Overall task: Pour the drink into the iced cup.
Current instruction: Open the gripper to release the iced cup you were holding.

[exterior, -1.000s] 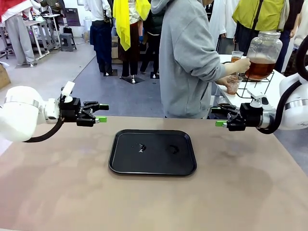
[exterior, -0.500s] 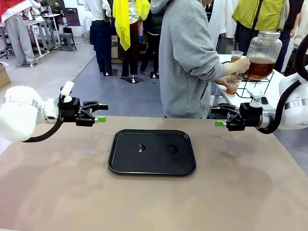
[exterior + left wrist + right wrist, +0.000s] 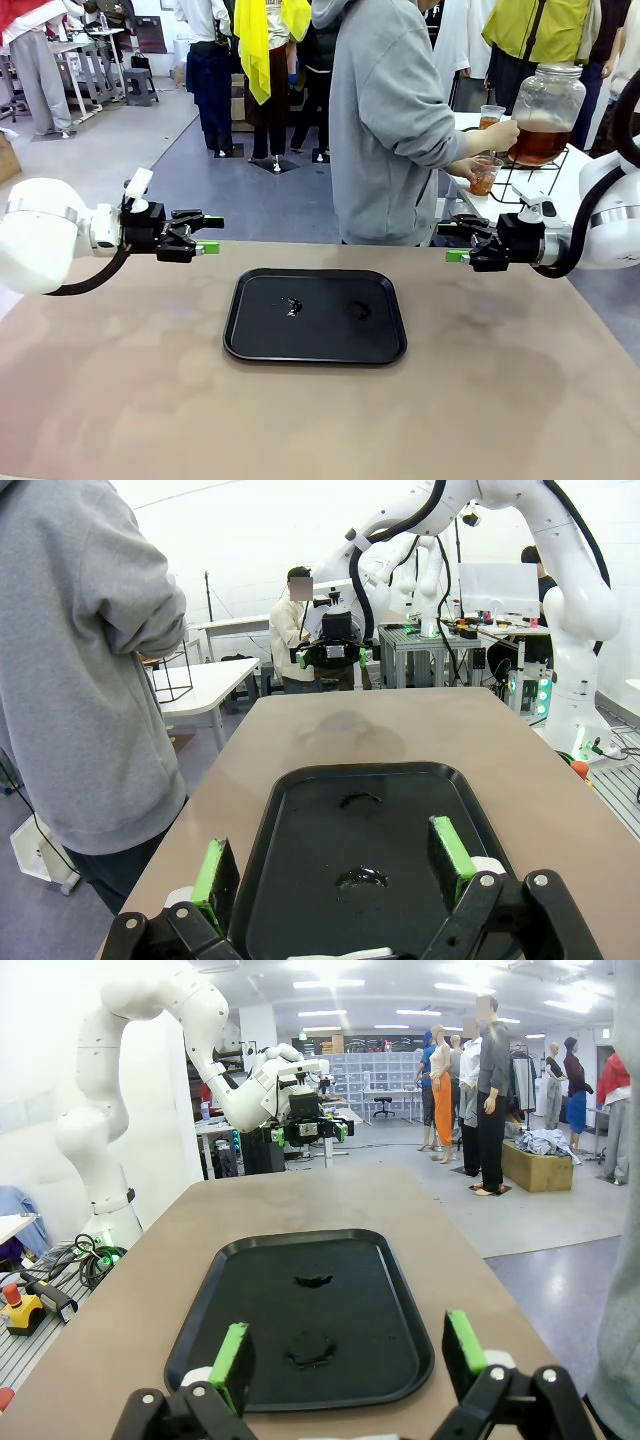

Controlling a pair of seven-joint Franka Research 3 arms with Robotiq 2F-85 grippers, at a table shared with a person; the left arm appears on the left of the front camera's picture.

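Observation:
The drink point(image 3: 541, 143) is amber-brown liquid in a big glass jar point(image 3: 548, 100) on a side table at the far right. A person in a grey hoodie point(image 3: 385, 130) holds a small clear cup point(image 3: 484, 180) of amber liquid under the jar. The iced cup is out of view. My left gripper point(image 3: 210, 235) hovers open left of the black tray point(image 3: 255, 335), with nothing between its green pads. My right gripper point(image 3: 450, 243) hovers open to the tray's right, also holding nothing. The left wrist view shows my left gripper point(image 3: 333, 865) beside the tray point(image 3: 400, 800), the right wrist view my right gripper point(image 3: 348, 1350) beside it point(image 3: 380, 1300).
Two small wet marks point(image 3: 292, 305) lie on the tray. A second cup point(image 3: 492, 113) stands behind the person's hand on the side table. A black wire rack point(image 3: 530, 180) sits under the jar. The brown tabletop point(image 3: 320, 420) has free room all around the tray.
The cup in the person's hand looks more amber than a second ago. Both arms have barely moved and both grippers stay open.

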